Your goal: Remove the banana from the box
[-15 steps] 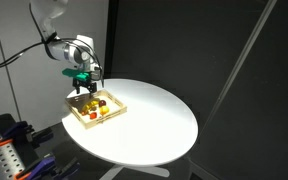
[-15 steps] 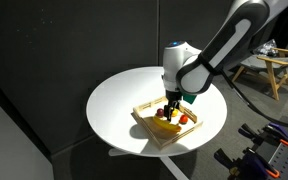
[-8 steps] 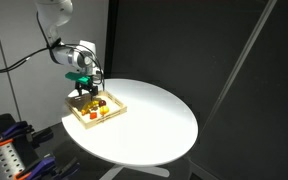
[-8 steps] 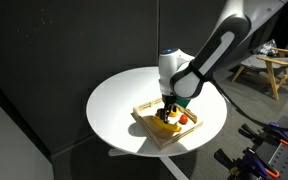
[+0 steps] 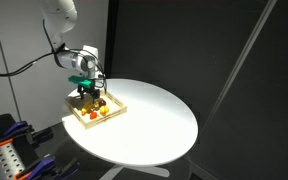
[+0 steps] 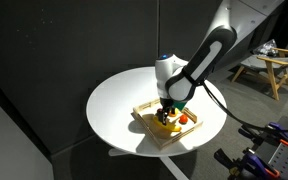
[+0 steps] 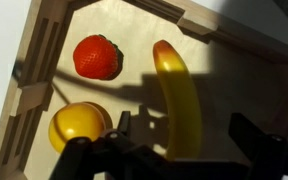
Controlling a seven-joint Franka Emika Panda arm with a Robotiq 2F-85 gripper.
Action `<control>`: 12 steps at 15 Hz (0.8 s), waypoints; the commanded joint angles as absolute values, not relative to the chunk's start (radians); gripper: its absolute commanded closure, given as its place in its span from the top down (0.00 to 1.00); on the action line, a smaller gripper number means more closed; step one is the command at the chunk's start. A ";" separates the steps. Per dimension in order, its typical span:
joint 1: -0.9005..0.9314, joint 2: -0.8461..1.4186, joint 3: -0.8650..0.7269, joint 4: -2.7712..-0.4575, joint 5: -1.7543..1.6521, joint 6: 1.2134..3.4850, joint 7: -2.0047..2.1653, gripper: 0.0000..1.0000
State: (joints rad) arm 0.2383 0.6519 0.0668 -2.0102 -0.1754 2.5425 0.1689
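The yellow banana (image 7: 179, 95) lies in the light-wood box (image 7: 44, 60), running lengthwise between my two dark fingertips in the wrist view. My gripper (image 7: 184, 135) is open, with one finger (image 7: 122, 128) on the banana's left and the other (image 7: 252, 135) on its right, not touching it. In both exterior views the gripper (image 5: 86, 90) (image 6: 167, 112) reaches down into the box (image 5: 112, 114) (image 6: 172, 139) near the table's edge. A bit of yellow banana (image 6: 165, 127) shows under the gripper.
A red strawberry (image 7: 97, 56) and a round yellow-orange fruit (image 7: 79, 125) lie in the box to the banana's left. Small red and orange items (image 5: 99, 111) also sit in the box. The box stands on a round white table (image 5: 154, 120).
The gripper has come down lower into the box over the banana. The box and fruits have not moved.
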 commanded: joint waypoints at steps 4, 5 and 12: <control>0.263 0.702 0.050 -1.951 -0.173 2.511 0.167 1.00; 0.264 0.707 0.049 -1.948 -0.174 2.511 0.166 1.00; 0.270 0.737 0.042 -1.932 -0.177 2.505 0.163 1.00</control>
